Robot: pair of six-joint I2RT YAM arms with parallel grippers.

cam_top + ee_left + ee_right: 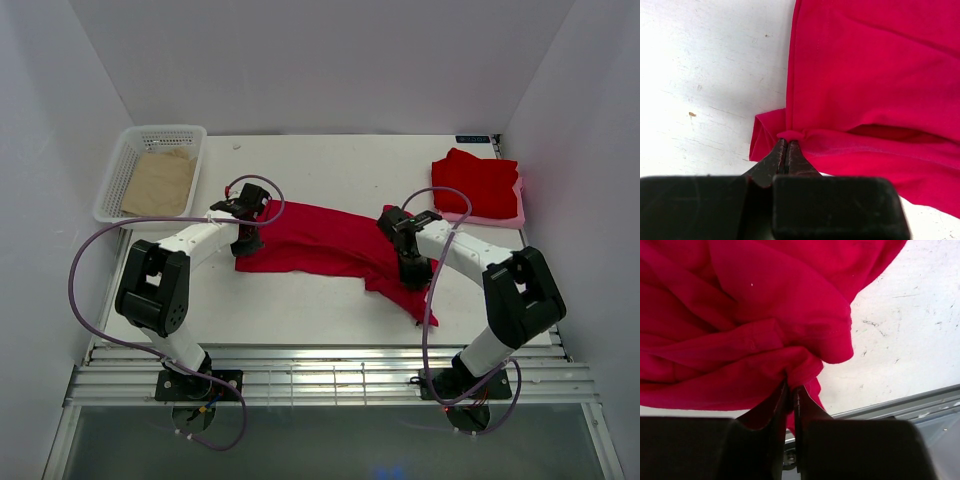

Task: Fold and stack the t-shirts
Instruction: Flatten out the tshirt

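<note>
A red t-shirt [320, 242] lies stretched and rumpled across the middle of the table between the two arms. At its left end my left gripper [246, 240] is shut on a small pinch of the cloth; in the left wrist view the gripper [786, 142] bites a bunched fold of the t-shirt [865, 75]. My right gripper [408, 268] is shut on the shirt's right end, and in the right wrist view the gripper [792, 386] pinches gathered cloth of the t-shirt [740, 315] that hangs in folds above the table. A second red t-shirt [478, 182] lies folded at the back right.
A pale pink piece [500, 214] lies under the folded shirt at the back right. A white basket [120, 165] at the back left holds a tan sheet [160, 184]. The metal rail of the table's front edge [330, 375] runs along the near side.
</note>
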